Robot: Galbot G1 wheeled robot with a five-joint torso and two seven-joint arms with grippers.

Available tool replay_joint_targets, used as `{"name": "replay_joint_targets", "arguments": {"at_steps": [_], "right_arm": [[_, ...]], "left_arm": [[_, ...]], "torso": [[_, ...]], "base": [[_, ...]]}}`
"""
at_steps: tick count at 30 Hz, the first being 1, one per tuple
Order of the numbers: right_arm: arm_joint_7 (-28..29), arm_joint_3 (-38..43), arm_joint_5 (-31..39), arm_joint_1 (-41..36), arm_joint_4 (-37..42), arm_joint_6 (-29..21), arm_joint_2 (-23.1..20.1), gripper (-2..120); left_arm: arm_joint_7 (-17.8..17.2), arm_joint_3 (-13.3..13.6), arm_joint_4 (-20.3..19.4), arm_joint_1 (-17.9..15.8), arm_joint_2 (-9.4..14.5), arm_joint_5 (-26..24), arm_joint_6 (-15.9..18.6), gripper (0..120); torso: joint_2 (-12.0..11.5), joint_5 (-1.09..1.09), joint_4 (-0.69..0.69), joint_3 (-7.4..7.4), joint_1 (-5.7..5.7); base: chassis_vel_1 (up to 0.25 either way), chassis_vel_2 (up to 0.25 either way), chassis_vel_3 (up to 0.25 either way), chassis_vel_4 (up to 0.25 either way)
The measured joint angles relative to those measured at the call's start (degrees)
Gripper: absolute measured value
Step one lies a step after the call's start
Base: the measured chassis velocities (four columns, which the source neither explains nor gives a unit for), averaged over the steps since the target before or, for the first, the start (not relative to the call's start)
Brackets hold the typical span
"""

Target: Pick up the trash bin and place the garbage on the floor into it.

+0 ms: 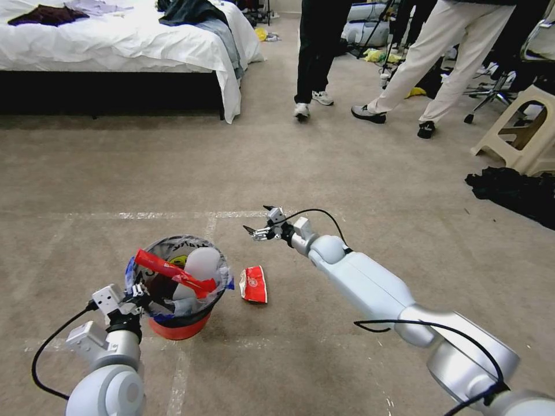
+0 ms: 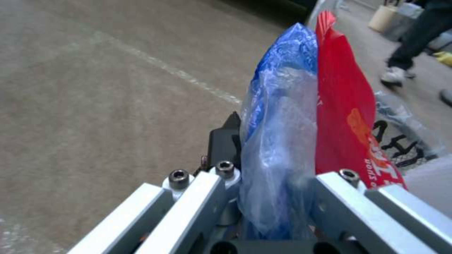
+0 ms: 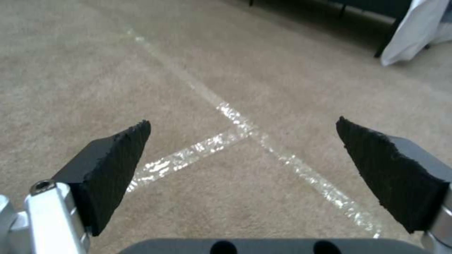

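Left gripper (image 1: 137,293): pinched on the bin's rim and its blue-edged liner (image 2: 278,141), at the near-left side.
Bin (image 1: 179,326): on the carpet (image 1: 347,162), already holding a red wrapper (image 1: 170,271) and white foam (image 1: 202,263).
Left over: one red-and-white wrapper (image 1: 254,284) on the carpet just right of the bin.
Right gripper (image 1: 261,219): jaws spread, empty, above the carpet beyond that wrapper.
Progress: most litter seems binned; one piece remains.

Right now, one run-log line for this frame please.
left gripper: shut on trash bin rim | right gripper: open, empty, above carpet | red wrapper: on floor beside bin
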Motion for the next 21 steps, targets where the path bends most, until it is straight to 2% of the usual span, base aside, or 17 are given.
{"name": "replay_joint_targets", "arguments": {"at_steps": [7,11,13,15,16,18,19,20,21], "right_arm": [[0.17,-3.40,1.98,1.80,-1.54,-5.85,2.26,100],[0.80,-6.61,4.56,3.11,-1.69,-11.65,3.16,100],[0.87,-7.30,5.04,3.46,-1.76,-12.79,3.43,100],[1.16,-10.18,7.47,5.40,-3.14,-18.38,5.23,100],[1.16,-10.18,7.47,5.40,-3.14,-18.38,5.23,100],[1.31,-12.53,10.75,7.57,-4.31,-24.81,7.10,100],[1.62,-13.49,13.19,9.01,-5.04,-30.29,8.54,100],[1.62,-13.49,13.19,9.01,-5.04,-30.29,8.54,100],[1.93,-13.86,15.06,9.75,-5.70,-33.54,9.53,100]], "left_arm": [[-1.65,-1.46,1.21,-0.40,0.42,-0.09,-0.02,4],[-2.50,-2.46,2.15,-1.11,0.57,-0.57,0.30,4],[-2.62,-2.67,2.36,-1.24,0.61,-0.62,0.40,4],[-2.78,-3.41,2.71,-1.49,0.65,-0.99,0.51,4],[-2.78,-3.41,2.71,-1.49,0.65,-0.99,0.51,4],[-2.78,-3.91,2.72,-1.49,0.49,-1.37,0.52,4],[-2.79,-4.24,2.66,-1.49,0.35,-1.57,0.52,4],[-2.79,-4.24,2.66,-1.49,0.35,-1.57,0.52,4],[-2.79,-4.39,2.56,-1.49,0.27,-1.64,0.53,4]], "torso": [[0.00,0.01,0.00,0.00,0.00],[0.00,0.00,-0.01,0.00,0.00],[0.00,0.00,-0.01,0.00,0.00],[0.00,0.00,-0.01,0.00,0.00],[0.00,0.00,-0.01,0.00,0.00],[0.00,0.00,0.00,0.00,-0.01],[0.00,0.00,0.00,0.00,-0.01],[0.00,0.00,0.00,0.00,-0.01],[0.00,0.00,-0.01,0.00,-0.01]], "base": [[0.000,0.000,0.000,0.000],[0.000,0.000,0.000,0.000],[0.000,0.000,0.000,0.000],[0.000,0.000,0.000,0.000],[0.000,0.000,0.000,0.000],[0.000,0.000,0.000,0.000],[0.000,0.000,0.000,0.000],[0.000,0.000,0.000,0.000],[0.000,0.000,0.000,0.000]]}}
